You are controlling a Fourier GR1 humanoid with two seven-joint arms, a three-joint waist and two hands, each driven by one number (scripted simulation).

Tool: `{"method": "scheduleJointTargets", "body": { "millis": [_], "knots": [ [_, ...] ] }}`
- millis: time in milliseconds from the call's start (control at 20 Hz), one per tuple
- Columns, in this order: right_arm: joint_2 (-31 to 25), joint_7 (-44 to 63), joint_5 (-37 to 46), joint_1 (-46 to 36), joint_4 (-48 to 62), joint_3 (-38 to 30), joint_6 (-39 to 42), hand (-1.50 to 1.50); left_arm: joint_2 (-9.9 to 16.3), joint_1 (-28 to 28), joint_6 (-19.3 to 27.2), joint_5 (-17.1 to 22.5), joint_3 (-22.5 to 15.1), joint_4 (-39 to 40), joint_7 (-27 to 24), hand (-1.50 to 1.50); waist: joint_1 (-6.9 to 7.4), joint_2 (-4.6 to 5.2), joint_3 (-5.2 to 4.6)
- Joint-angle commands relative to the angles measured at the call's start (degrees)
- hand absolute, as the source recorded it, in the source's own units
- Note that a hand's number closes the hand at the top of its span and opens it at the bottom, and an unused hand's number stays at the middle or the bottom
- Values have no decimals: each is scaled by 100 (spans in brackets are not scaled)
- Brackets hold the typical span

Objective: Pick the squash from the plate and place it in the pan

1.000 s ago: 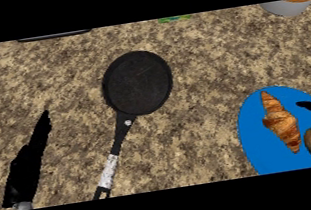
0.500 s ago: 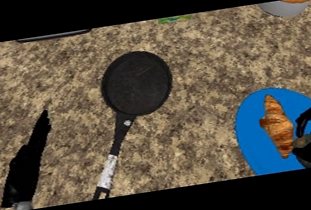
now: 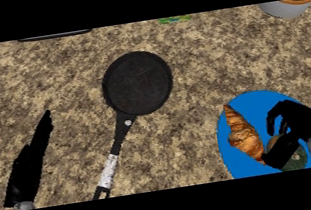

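Fingers of my right robot hand (image 3: 299, 123) curl round the squash (image 3: 288, 154) on the blue plate (image 3: 229, 154) at near right, beside a croissant (image 3: 244, 134), pan (image 3: 137, 83) lying farther left on the tabletop (image 3: 240, 54).

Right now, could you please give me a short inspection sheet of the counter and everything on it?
Surface: speckled stone counter, with wood showing at both far corners.
Job's things: black pan at centre, nothing in it, handle towards the robot; squash on the blue plate, mostly hidden by the hand.
Clutter: croissant on the same plate, left of the squash; grey pot at the far right; a green item and a dark item at the far edge.
Hands: right hand curled round the squash; left hand open, resting at lower left.
Cables: nothing seen.
Surroundings: nothing seen.
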Motion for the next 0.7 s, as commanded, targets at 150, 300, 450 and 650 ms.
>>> {"method": "scheduleJointTargets", "body": {
  "millis": [150,300,450,650],
  "knots": [
    [205,329,1817,-452,-393,361,-952,150,-123,-3,76,-136,-77,-44,111,0,-15,19,64],
    [-59,-163,2564,-864,-689,376,-1318,150,-25,44,-12,-55,47,77,-100,0,16,12,60],
    [-102,-585,3088,-1239,-951,383,-1753,150,-121,2,-38,-28,-97,-242,278,0,48,12,70],
    [377,-401,3485,-2185,-726,580,-1484,150,29,-16,-114,-37,61,-234,239,0,100,35,62]
  ]
}}
